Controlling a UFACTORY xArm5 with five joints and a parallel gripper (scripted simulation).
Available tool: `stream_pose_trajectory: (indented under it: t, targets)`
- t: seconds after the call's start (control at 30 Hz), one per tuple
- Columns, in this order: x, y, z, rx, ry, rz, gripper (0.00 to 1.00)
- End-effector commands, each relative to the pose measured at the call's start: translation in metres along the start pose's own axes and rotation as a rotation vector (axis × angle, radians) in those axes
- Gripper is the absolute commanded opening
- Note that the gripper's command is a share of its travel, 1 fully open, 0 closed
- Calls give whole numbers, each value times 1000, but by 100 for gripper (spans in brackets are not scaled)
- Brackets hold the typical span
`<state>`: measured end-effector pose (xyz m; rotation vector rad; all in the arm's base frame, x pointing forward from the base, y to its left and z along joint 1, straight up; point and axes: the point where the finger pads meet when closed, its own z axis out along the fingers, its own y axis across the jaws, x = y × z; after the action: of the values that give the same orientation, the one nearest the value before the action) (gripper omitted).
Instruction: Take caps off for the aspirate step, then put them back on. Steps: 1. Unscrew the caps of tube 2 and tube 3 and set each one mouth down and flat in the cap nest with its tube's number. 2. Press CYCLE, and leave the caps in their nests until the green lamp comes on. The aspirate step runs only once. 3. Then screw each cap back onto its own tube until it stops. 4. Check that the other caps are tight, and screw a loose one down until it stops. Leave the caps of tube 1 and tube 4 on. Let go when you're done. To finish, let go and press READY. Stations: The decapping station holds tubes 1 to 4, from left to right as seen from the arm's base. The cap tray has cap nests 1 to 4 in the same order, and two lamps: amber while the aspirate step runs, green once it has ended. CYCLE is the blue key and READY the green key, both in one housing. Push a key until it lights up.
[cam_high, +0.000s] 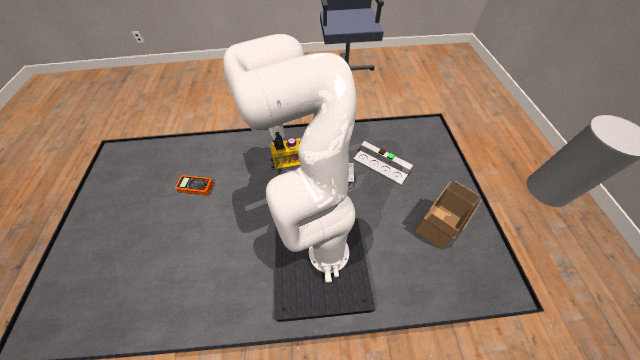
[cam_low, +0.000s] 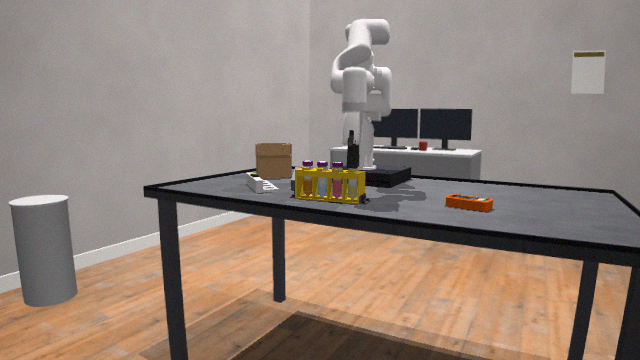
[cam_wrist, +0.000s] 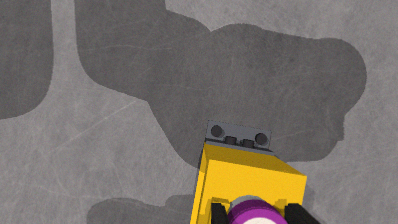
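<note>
Wrist view: gripper (cam_wrist: 256, 212) clenched on the purple cap of tube 1 (cam_wrist: 254, 214) at the left end of the yellow decapping station (cam_wrist: 250, 177). Green lamp (cam_high: 391, 156) lit; likely step 4, tightness check. Next: twist down until it stops.

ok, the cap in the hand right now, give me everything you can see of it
Purple screw cap with a white top disc, glossy like plastic, sitting on the end tube of the yellow rack. The hand is shut on it, one dark finger on each side. Only its upper half shows in the wrist view; its number is cut off.
</note>
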<state>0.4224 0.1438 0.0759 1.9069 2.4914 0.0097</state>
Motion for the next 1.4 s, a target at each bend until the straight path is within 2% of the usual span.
stream_pose_trajectory:
  t: [0.0,0.7,0.73,1.13,1.23,1.37]
  targets:
    - [0,1,-1,-4,4,66,0]
    - [0,1,-1,-3,5,414,0]
    - [0,1,-1,-3,5,414,46]
    - [0,1,-1,-3,5,414,46]
    - [0,1,-3,-3,4,164,46]
    - [0,1,-3,-4,4,-61,46]
